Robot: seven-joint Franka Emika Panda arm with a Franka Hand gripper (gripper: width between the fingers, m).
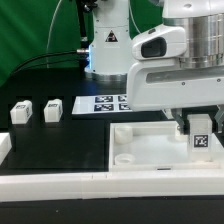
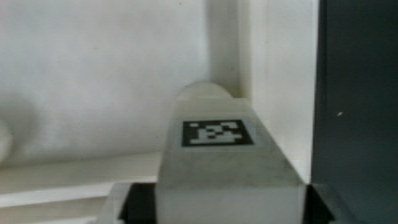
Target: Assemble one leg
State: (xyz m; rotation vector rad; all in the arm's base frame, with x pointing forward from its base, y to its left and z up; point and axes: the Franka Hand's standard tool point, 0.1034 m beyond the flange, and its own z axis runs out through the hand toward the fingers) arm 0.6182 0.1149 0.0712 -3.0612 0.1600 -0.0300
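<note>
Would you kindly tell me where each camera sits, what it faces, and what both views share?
Exterior view: off the arm, raised above the table front, facing the tray, the marker board and the arm's tool.
Wrist view: on the wrist, looking along the tool at the held leg.
Shared: that leg over the tray.
</note>
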